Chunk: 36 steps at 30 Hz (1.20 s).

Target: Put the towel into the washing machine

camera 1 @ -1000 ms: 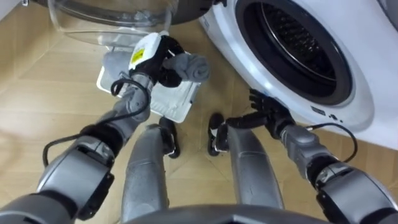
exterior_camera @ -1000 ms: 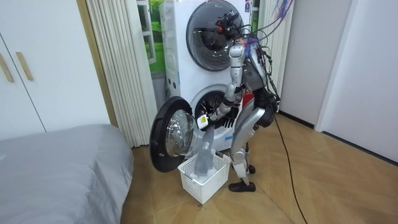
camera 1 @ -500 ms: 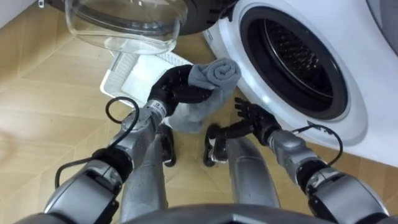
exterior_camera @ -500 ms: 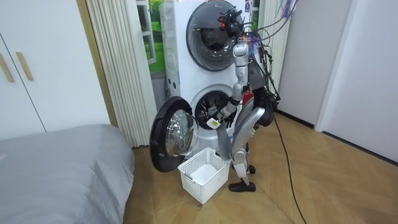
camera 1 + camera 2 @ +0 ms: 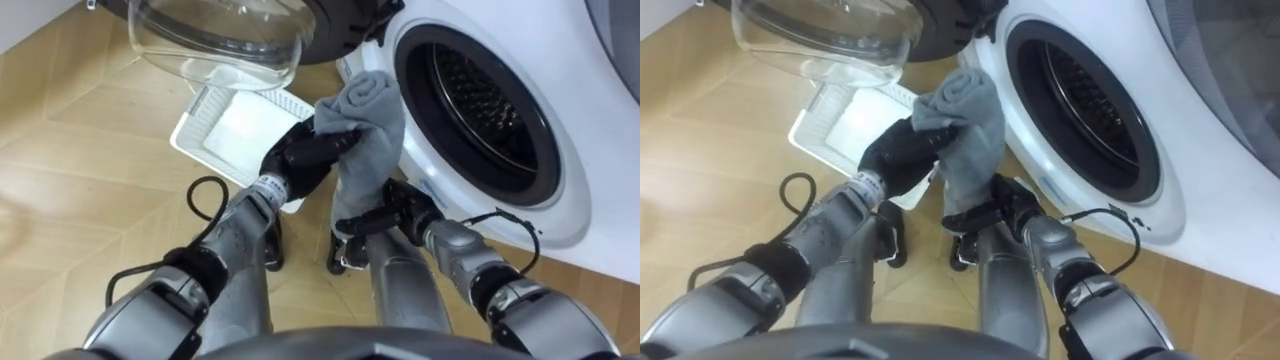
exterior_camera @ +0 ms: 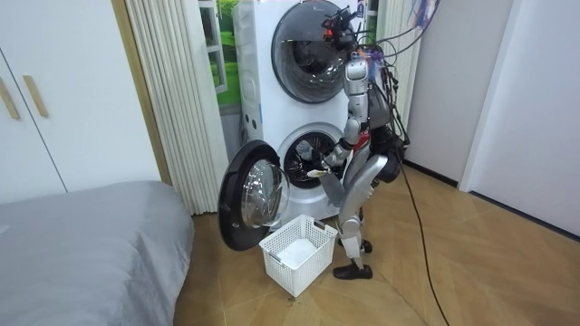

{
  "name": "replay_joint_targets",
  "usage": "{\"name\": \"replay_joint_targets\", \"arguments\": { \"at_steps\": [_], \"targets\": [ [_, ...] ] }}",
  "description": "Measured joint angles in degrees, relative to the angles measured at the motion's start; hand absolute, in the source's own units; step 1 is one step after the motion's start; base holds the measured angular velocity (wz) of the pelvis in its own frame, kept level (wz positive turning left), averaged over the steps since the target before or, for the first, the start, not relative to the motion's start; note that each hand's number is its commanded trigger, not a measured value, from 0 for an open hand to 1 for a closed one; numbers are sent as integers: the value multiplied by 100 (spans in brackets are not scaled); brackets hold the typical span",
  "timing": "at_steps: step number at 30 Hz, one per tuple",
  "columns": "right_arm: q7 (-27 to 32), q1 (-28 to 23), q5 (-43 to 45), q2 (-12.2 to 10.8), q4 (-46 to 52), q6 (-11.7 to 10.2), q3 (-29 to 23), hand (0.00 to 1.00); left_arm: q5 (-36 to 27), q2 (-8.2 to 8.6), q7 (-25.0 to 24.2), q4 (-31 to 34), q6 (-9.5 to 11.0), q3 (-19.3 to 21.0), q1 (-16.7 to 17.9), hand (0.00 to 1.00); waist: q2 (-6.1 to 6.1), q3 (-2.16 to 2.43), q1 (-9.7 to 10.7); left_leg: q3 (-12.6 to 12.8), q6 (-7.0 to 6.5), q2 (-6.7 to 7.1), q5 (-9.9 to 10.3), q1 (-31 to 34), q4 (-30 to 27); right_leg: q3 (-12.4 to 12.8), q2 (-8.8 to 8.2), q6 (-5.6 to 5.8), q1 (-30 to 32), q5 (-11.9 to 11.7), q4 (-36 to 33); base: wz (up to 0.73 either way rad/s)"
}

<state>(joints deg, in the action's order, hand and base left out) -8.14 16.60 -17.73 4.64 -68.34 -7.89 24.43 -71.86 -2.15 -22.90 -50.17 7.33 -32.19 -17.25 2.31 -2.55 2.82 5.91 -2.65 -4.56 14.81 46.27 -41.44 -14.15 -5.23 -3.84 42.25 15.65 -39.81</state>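
A grey towel (image 5: pixel 368 128) hangs with its rolled top just in front of the washing machine's open drum (image 5: pixel 482 108). My left hand (image 5: pixel 303 158) is shut on the towel's upper part, holding it up at the drum's left rim. My right hand (image 5: pixel 398 212) sits below, fingers stretched toward the towel's hanging lower end. In the room view I stand facing the lower machine (image 6: pixel 308 158), the towel (image 6: pixel 333 185) at thigh height before the opening.
The round glass door (image 5: pixel 218 38) stands swung open to my left. A white plastic basket (image 5: pixel 200 135) sits on the wood floor below it, by my feet. A second machine (image 6: pixel 308 41) is stacked above, and a grey bed (image 6: pixel 82 244) lies at the room view's left.
My left hand has lifted the towel out of the basket and carried it right and up to the drum's rim. My right hand moved in to the towel's lower end.
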Motion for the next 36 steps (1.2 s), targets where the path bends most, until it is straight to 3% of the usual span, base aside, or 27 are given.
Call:
{"name": "replay_joint_targets", "arguments": {
  "at_steps": [1,2,15,24,28,29,30,36],
  "targets": [
    [11,-5,0,2,0,1,-9,92,-63,14,-27,18,0,6,-3,100,0,0,6,-1,0,-2,0,4,1,5,6,0,0,0,11,0],
    [17,-7,0,5,0,2,-12,100,-73,16,-30,33,1,12,-3,100,0,0,9,-1,0,-2,0,4,3,8,8,0,0,0,15,0],
    [223,-12,77,24,196,174,-159,100,-1146,52,-54,383,-153,38,-2,100,7,1,72,-17,3,-8,0,42,18,-8,24,-1,23,-9,58,0],
    [529,-36,199,21,236,162,-151,100,-1292,54,-52,393,-222,40,10,100,6,10,17,-10,24,1,-14,31,73,-9,33,-1,25,-21,128,0],
    [566,-98,252,21,238,181,-188,100,-1303,55,-72,392,-244,63,137,100,-27,51,-38,-18,38,1,-23,-2,85,-19,40,-9,-9,-25,148,0],
    [567,-106,281,21,237,190,-221,100,-1297,59,-116,391,-274,99,219,56,-63,82,-86,-18,38,-8,-23,-6,81,-20,53,-13,-22,-35,165,0],
    [567,-125,299,23,238,199,-228,100,-1295,60,-139,383,-305,124,256,0,-81,95,-109,-18,38,-10,-23,-12,83,-19,59,-13,-30,-42,176,-3],
    [660,-346,314,52,401,429,-211,100,-1293,-63,-324,222,-507,304,564,0,-136,122,-366,-39,79,0,-55,-132,226,-19,90,-36,-134,-81,262,1]
  ]
}}
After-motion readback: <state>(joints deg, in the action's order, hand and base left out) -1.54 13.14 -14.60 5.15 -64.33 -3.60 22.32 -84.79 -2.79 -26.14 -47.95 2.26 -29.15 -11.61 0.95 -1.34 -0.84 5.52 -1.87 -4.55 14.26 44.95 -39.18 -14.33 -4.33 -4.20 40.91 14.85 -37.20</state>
